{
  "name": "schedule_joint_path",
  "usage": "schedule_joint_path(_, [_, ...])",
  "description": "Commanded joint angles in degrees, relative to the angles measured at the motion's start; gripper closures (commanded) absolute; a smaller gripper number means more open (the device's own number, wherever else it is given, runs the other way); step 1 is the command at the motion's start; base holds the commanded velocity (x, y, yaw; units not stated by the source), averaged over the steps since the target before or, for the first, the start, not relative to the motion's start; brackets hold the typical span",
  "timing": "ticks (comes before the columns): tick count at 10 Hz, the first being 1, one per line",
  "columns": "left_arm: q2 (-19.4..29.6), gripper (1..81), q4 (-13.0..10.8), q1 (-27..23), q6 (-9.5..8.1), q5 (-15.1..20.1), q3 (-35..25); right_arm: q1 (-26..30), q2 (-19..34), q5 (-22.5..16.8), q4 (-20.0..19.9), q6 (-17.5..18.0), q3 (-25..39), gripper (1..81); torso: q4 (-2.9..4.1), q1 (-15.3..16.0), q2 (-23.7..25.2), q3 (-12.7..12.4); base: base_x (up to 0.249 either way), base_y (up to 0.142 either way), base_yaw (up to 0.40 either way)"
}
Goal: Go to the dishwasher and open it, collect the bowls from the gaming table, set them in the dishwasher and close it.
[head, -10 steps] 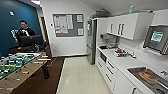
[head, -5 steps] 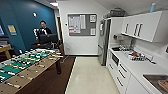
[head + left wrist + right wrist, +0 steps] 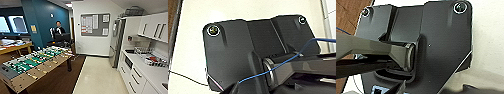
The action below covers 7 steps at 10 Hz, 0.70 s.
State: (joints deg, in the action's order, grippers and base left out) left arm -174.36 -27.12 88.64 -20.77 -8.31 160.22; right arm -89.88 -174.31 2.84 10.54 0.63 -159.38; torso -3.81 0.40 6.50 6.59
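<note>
Driving through a kitchenette that opens onto a games area; no manipulation under way.

Near: green-field table-football table with rods and pale wooden frame (image 3: 35, 65) stands at the left on dark brown flooring. Pale vinyl floor (image 3: 100, 77) runs ahead down the middle. White worktop with drawer fronts below (image 3: 147, 72) lines the right side; a wire dish rack (image 3: 143, 50) and some red-and-white items, too blurred to identify, sit on it.

Mid: tall steel fridge (image 3: 115, 42) stands past the far end of the worktop run, white wall cabinets (image 3: 153, 26) above to the right.

Far: grey noticeboard with papers (image 3: 95, 24) on the white wall; a person (image 3: 58, 30) stands behind a dark monitor by the teal wall. A wooden-topped table with a yellow edge (image 3: 15, 47) sits at far left, its load unreadable.

Key relation: no steel dishwasher front can be made out. Judgement: it probably lies in the cabinet run on the right, so the right arm would be nearer, but this is unconfirmed. No bowls identifiable.

Hands: both wrist views give dark plate and jointed bar over the floor; I cannot tell whether either hand is spread or pressed together, or holds anything.
</note>
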Motion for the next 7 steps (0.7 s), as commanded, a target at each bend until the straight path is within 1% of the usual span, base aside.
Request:
schedule_joint_path(1, [-0.1, 1.0, -0.6, -2.5, 0.56, 2.7, 0.1, 2.6, -0.4, -3.1, 0.6, -0.3, 0.0, 1.0, 0.00, 0.0, 0.0, 0.0, 0.000, 0.000, 0.350])
schedule_joint_path(3, [-0.1, 1.0, -0.6, -2.5, 1.08, 2.8, 0.1, 2.6, -0.4, -3.1, 0.5, -0.3, -0.1, 1.0, 0.00, 0.0, 0.0, 0.0, 0.000, 0.000, 0.350])
schedule_joint_path(7, [-0.6, 1.0, -0.6, -2.5, 1.09, 2.8, 0.1, 2.9, -0.2, -3.1, 0.6, -0.3, -0.1, 1.0, 0.00, 0.0, 0.0, 0.0, 0.000, 0.000, 0.350])
